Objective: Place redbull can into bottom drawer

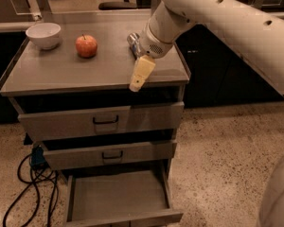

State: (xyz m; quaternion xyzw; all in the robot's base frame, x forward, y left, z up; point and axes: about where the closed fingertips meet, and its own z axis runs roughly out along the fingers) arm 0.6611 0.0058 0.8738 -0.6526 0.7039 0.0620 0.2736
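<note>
Over the cabinet top (61,72), the gripper (141,74) hung just beside the can (132,39), likely lining up a grasp; its spread couldn't be told. The drawer (118,195) stood open, ready.

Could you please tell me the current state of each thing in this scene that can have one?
Can: lying on its side on the cabinet top, partly hidden by the arm.
Gripper: above the top's front edge, just in front of the can, not on it.
Bottom drawer: pulled wide open, nothing inside.
Middle drawer: ajar.
Top drawer: ajar.
Bowl: upright.
Apple: stem up.
</note>
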